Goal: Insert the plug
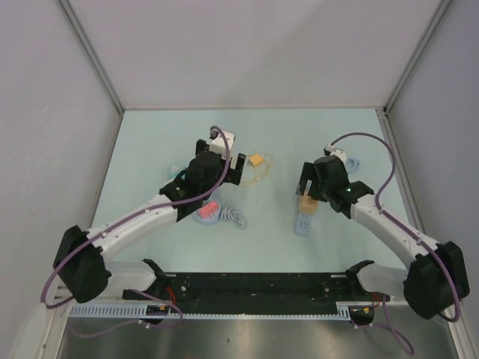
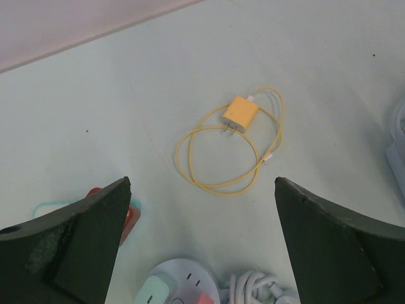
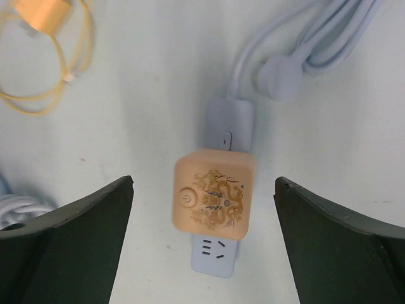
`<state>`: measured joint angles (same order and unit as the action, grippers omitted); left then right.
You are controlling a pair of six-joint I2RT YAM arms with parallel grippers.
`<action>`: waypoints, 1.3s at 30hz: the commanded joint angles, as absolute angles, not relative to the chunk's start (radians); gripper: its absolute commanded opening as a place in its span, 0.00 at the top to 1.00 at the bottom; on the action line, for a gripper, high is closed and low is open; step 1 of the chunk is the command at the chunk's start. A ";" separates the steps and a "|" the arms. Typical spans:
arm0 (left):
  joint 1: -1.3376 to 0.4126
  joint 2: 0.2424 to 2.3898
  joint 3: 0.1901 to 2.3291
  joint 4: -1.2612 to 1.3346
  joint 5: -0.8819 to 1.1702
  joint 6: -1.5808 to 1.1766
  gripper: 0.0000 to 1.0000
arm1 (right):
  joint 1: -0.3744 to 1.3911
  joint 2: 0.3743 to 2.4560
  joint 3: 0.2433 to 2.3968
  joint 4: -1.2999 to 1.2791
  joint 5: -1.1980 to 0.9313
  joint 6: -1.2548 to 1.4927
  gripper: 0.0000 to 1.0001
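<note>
Jaws of the left gripper (image 2: 202,183) stand wide apart with nothing between them, hanging above the pale table (image 1: 150,149); at the bottom edge of the left wrist view lies a round socket hub (image 2: 183,285) with a coiled white cord (image 2: 253,285) just beside it; a red-and-teal object (image 2: 130,218) is mostly hidden behind the left finger, and I cannot tell what it is; further out, well apart from the gripper, a yellow charger (image 2: 240,114) rests on the table inside loose loops of its yellow cable (image 2: 218,185); toward the right side, the right gripper (image 3: 204,183) is also open, its two fingers on either side of the plug (image 3: 214,202) with clear gaps and no contact; the plug, a peach cube with a gold pattern on top, sits on the middle of the pale blue power strip (image 3: 215,256), one socket showing below it; whether it is pushed fully home I cannot tell; the strip's grey cord (image 3: 304,38) bundles at the upper right.
</note>
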<state>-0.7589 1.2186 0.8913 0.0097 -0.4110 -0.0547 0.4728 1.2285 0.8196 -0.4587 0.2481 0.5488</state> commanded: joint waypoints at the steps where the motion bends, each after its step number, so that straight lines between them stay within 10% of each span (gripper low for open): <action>1: -0.707 1.354 1.047 -0.052 -0.299 -0.084 0.00 | 0.443 1.063 0.876 -0.429 0.232 0.477 0.02; 19: -0.540 2.094 1.704 -0.382 0.047 0.184 0.07 | 0.394 0.802 0.880 -0.658 0.144 0.347 0.00; 39: -0.543 2.336 1.887 -0.459 0.247 0.238 0.39 | 0.391 0.799 0.858 -0.704 0.129 0.353 0.01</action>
